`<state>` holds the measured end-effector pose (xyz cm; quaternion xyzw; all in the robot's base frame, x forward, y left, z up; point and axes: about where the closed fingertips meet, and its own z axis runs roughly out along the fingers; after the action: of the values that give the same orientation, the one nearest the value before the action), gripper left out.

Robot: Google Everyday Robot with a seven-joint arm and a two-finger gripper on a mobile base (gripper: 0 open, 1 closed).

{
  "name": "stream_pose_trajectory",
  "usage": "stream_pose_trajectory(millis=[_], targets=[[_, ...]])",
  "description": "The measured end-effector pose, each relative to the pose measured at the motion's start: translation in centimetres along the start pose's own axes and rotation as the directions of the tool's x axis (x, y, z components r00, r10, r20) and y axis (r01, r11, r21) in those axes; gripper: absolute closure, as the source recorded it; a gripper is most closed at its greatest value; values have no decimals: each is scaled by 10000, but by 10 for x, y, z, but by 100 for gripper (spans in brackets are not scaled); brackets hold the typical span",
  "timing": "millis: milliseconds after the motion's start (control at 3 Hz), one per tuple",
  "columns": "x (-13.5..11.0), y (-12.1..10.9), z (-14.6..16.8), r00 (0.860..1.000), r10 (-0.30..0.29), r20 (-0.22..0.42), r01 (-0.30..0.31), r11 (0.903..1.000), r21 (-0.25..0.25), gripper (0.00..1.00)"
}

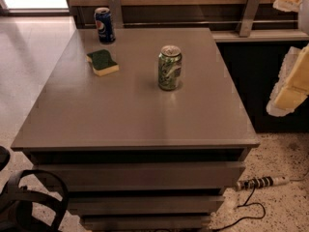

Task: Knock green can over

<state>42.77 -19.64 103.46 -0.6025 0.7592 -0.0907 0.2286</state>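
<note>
The green can [170, 67] stands upright on the table [120, 117], a little right of centre and toward the back. To its left, apart from it, a sponge [103, 62] lies flat, green side up. A Pepsi can [105, 25] stands upright near the back left corner. The gripper [284, 52] hangs at the right edge of the view, beyond the table and well apart from the green can. Its pale yellow fingers [289, 88] are spread wide and hold nothing.
</note>
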Motion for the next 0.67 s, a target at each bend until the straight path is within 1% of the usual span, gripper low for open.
stream_pose_trajectory(millis=[333, 667], targets=[[0, 0, 0, 10000, 0, 0, 0, 10000, 0, 0], [-3, -12, 1, 9993, -28, 373, 24, 9999, 114, 0]])
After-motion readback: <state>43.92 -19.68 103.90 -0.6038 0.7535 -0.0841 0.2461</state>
